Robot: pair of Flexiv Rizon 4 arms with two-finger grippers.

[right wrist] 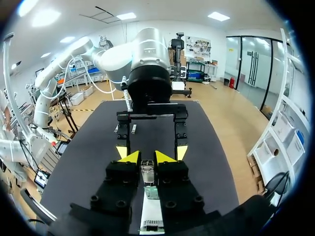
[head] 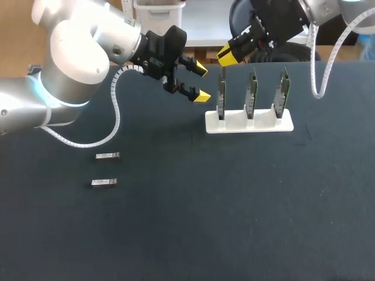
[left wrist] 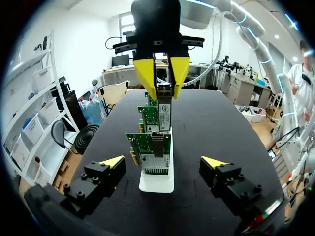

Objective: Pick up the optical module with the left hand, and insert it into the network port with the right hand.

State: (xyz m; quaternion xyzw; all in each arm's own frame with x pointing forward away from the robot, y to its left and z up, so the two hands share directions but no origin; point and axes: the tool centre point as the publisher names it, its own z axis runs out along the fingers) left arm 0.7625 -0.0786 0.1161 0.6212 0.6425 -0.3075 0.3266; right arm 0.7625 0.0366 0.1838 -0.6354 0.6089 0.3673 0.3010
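In the head view, the left arm (head: pixel 64 64) is coming in from the upper left of the frame. The left gripper (head: pixel 201 82) is hovering over the table (head: pixel 187 234) just left of the upper middle. Its jaws are standing wide apart with nothing between them.

Below it, at the left middle of the frame, two more modules are lying flat on the dark surface, the upper spare module (head: pixel 108 156) just above the lower spare module (head: pixel 104 182). They are near each other but not touching, and well apart from both grippers.

Right of centre, in the upper half, a white stand (head: pixel 249 124) is holding a row of network cards (head: pixel 252 93) upright. The right arm (head: pixel 328 12) is reaching in from the upper right corner. The right gripper (head: pixel 229 55) is hanging over the leftmost card (head: pixel 221 102), pinching the optical module (head: pixel 222 73) between its yellow tips. The module is pointing down at that card's top edge, and I cannot tell whether it is touching the card.

In the left wrist view, the open fingers are sitting short of the stand, one to each side of it. In the right wrist view, the silver module is sitting clamped between the two yellow tips, with the green card directly beneath it.
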